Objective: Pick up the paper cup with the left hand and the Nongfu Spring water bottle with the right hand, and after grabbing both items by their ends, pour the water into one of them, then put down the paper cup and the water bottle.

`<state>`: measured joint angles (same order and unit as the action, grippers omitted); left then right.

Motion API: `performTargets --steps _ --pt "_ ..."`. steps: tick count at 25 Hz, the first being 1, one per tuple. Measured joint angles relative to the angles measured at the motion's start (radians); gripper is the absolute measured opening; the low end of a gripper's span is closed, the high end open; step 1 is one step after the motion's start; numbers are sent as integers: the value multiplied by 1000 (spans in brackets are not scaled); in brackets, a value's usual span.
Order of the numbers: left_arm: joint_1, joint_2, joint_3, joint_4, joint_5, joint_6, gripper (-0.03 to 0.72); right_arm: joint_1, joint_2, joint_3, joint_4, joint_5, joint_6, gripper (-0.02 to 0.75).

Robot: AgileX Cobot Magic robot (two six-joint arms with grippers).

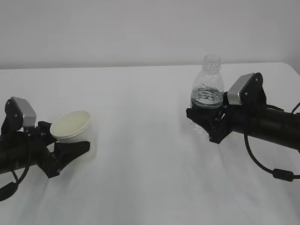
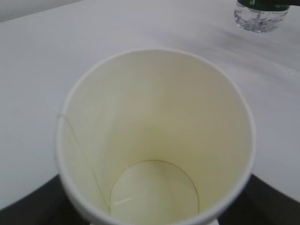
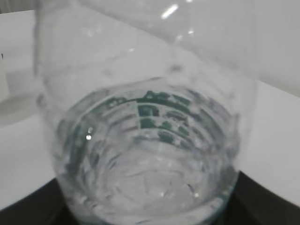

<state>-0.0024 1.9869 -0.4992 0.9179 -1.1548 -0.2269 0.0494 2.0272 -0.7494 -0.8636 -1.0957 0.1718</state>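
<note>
Left claw (image 1: 63, 147) low at the left of the white counter (image 1: 140, 117), jaws part-open and closed round the base end of the cup (image 1: 71, 125), the cup tilted with its mouth turned up and back toward the left arm. Right claw (image 1: 206, 123) at the right, jaws likewise part-open and clamped on the lower body of the bottle (image 1: 207, 91), the bottle upright, capless neck at the top, long axis vertical. Water (image 1: 207, 96) standing at roughly mid-height, just above the green label. Cup and bottle well apart, open counter between them; bottle to the right of the cup, each arm nearer its own object. Judged: both grasps made, pour not yet begun; coming move likely a matter of bringing neck over cup mouth, so the gap across the counter and the bottle's upright axis matter most, with a tip toward the left needed. From the left wrist: cup (image 2: 154, 140) seen straight down its cream inside, apparently dry, bottle's base (image 2: 260, 14) at the top right corner — something the exterior does not show. From the right wrist: bottle (image 3: 145, 140) filling the frame, label and water (image 3: 150, 183) seen through the clear wall, cup not clearly visible.
</note>
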Motion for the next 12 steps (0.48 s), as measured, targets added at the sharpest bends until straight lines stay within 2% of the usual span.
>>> performTargets --steps 8,12 --pt "-5 -66 0 67 2 -54 505 0 -1 0 -41 0 0 467" --pt "-68 -66 0 63 2 -63 505 0 -1 0 -47 0 0 467"
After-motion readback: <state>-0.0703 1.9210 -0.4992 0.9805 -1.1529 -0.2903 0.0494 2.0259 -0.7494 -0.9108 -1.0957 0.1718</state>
